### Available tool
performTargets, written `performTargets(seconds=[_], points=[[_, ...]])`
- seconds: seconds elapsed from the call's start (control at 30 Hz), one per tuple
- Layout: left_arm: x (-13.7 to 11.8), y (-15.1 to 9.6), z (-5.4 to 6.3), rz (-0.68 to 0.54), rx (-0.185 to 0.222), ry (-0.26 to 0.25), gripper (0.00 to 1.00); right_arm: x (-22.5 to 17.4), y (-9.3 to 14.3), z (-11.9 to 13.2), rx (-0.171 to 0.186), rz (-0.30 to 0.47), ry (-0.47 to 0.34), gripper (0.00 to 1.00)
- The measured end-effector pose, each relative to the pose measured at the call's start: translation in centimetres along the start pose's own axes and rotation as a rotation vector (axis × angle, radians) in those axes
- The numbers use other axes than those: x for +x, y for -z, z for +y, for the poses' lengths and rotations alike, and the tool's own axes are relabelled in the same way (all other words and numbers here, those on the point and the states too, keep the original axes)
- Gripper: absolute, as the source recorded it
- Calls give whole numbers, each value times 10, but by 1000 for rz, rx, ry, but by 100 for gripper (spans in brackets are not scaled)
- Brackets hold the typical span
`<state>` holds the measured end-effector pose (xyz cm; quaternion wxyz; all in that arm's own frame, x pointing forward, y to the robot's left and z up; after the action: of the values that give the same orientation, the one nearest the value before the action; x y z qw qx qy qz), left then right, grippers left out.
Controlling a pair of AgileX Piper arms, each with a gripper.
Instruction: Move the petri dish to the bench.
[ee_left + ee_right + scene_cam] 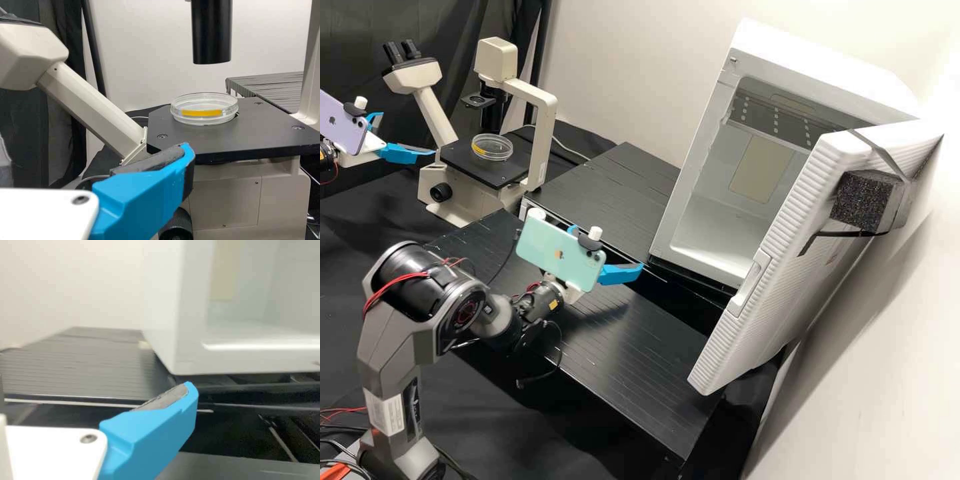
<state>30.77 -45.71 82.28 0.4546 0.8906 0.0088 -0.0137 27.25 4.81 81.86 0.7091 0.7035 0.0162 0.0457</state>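
Dish sitting pretty on the microscope!

The petri dish [492,147] is lying flat on the microscope's [541,137] stage, presumably for viewing. Beside the microscope, the left gripper [409,133] is holding its fingers apart, probably for taking the rim; the dish is lying ahead of them, untouched. Nearer the camera than the microscope, the right gripper [608,247] is also keeping its fingers spread, on the move.

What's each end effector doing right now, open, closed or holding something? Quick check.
Left end effector: open, holding nothing; the dish sits on the microscope.
Right end effector: open, holding nothing.
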Motion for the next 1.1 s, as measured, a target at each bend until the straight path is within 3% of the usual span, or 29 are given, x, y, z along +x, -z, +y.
performTargets(seconds=[0.37,0.53,0.93,1.1], points=[[0,0,0,0,0,0,100,-19,67,-23,-15,279,68,100],[0,0,0,0,0,0,100,-9,99,-30,5,374,94,100],[0,0,0,0,0,0,100,30,155,-52,6,461,195,100],[0,0,0,0,0,0,100,47,176,-77,-31,475,264,100]])
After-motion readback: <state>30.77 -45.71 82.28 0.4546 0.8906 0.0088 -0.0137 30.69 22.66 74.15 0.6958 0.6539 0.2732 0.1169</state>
